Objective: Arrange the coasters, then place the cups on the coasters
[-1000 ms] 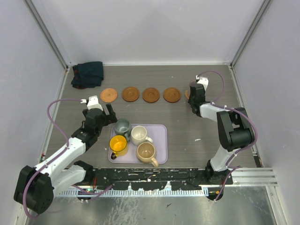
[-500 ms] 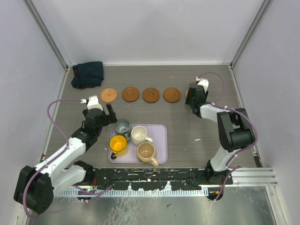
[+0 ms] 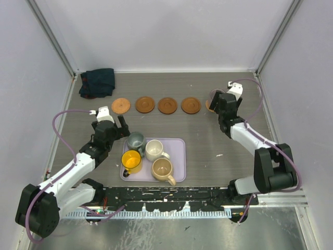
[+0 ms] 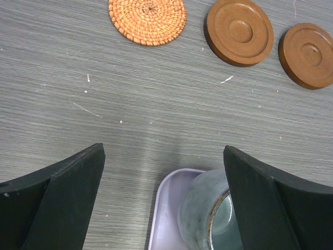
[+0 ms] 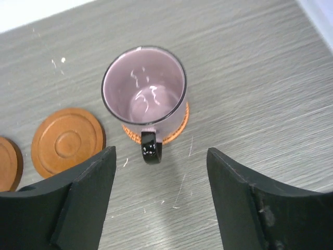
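Five coasters lie in a back row: a woven one (image 3: 120, 105), three brown discs (image 3: 145, 104) and another woven one. At the row's right end a purple cup (image 5: 144, 88) stands upright on a woven coaster (image 5: 179, 126), its black handle toward my right gripper (image 5: 162, 156). That gripper is open and just short of the handle, touching nothing. The grey-green cup (image 3: 136, 140), white cup (image 3: 154, 150), yellow cup (image 3: 130, 160) and tan cup (image 3: 163, 169) sit on the lavender tray (image 3: 179, 156). My left gripper (image 4: 164, 151) is open above the tray's far-left corner, with the grey-green cup (image 4: 205, 213) by its right finger.
A dark blue cloth (image 3: 97, 82) lies bunched in the back left corner. Walls close in the table on the left, back and right. In the top view my right wrist (image 3: 225, 104) covers most of the purple cup.
My right gripper has opened and drawn back from the purple cup, leaving it on the woven coaster, and the right arm has swung outward. The left arm has not moved.
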Controlling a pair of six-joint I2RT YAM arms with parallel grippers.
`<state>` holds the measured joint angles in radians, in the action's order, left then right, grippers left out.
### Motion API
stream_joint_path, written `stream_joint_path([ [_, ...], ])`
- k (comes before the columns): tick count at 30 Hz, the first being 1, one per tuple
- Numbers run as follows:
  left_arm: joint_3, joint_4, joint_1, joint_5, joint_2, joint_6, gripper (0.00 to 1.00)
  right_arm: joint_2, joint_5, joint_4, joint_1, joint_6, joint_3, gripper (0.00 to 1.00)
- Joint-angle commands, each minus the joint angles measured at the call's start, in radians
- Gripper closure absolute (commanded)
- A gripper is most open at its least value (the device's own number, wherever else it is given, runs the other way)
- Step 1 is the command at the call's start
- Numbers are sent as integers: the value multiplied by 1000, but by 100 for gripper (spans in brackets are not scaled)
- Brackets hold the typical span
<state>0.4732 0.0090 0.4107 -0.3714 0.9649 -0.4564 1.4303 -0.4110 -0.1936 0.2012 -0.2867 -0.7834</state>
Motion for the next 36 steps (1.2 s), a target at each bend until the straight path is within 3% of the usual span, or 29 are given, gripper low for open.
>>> stream_joint_path([
  [1,6,38,4,-9,-17,-3,2,-86,-115,-27,-2,-26,-17,30],
  [7,8,36,4,-10,-21,1,2,-29,-192,50,-33,-30,-109,67],
  [11,9,31,4,-12,-23,5,2,31,-158,83,-85,-64,-155,82],
  [24,4,44,4,-15,-3,8,2,200,144,79,-299,-93,-278,88],
  [36,7,52,4,-19,12,8,2,360,365,45,-347,-75,-388,89],
])
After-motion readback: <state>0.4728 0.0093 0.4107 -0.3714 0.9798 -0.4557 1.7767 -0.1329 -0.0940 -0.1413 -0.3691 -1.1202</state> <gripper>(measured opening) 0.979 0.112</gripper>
